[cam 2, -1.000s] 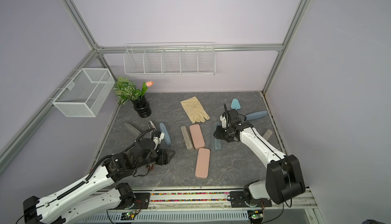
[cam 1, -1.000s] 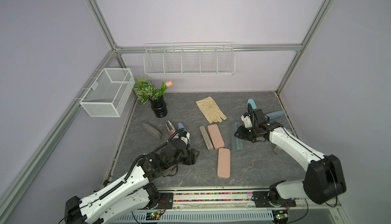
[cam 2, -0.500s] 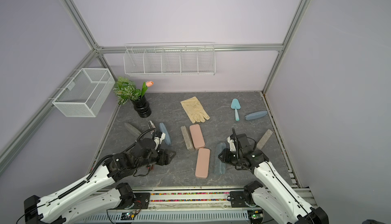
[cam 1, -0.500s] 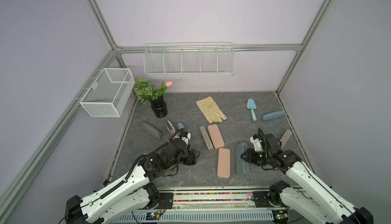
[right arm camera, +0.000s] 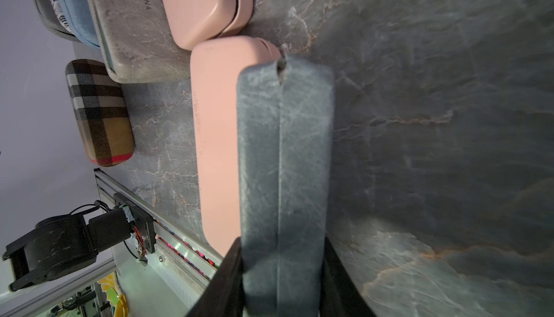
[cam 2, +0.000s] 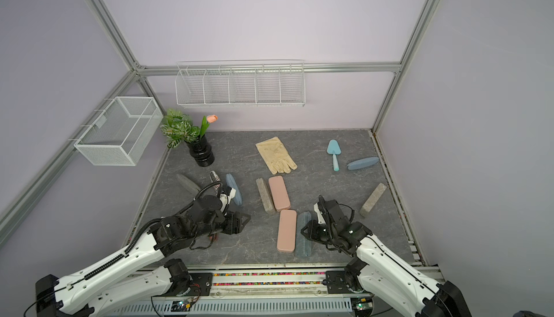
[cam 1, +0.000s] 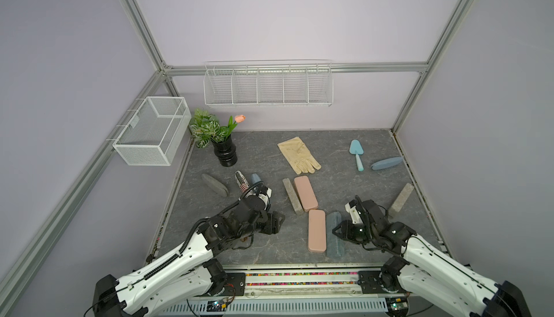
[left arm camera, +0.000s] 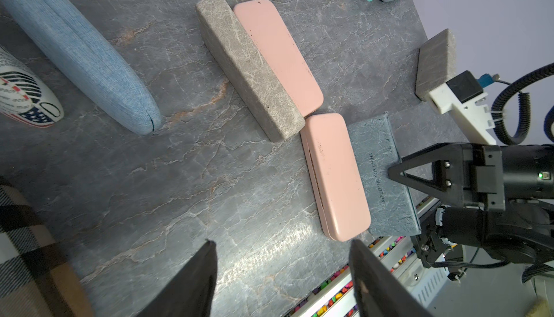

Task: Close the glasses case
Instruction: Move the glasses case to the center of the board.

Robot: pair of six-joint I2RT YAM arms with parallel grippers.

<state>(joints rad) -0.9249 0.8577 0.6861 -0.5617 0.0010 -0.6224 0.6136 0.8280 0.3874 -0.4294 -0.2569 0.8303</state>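
Right claw: the right gripper (right arm camera: 283,282) pinches the blue-grey marbled glasses case (right arm camera: 281,165) across its width, one jaw against each long face.
Task's thing: this case stands on its edge, touching the long side of the pale pink hard-shell case (cam 1: 317,231) that faces the right arm.
Done, as I judge it: its two flaps meet along a straight seam on top, so the fold looks made. A small notch gapes at the seam's far end.
Left to do, as I judge it: press the flaps fully home if they are not caught, then let go.
Doubt: the pale pink hard-shell case shows a dark slit along its other long side in the left wrist view. It may be slightly ajar, and it could be the case meant.
Left claw: the left gripper (left arm camera: 281,249) is spread wide and empty over bare table, well apart from the pink case on the left arm's side.
Hidden near: the tan plaid fabric case (right arm camera: 99,111) shows only in the wrist views, since the left arm covers it in both top views.
Cut off: the right jaws' bases run out of the wrist picture, and no clasp on the blue-grey case can be seen.
Beyond the pink case: a grey marbled box case (cam 1: 292,195) touches a second pink case (cam 1: 305,193), and both look shut.
Farthest: a cream fabric glove (cam 1: 298,155) and a light blue trowel (cam 1: 356,153).
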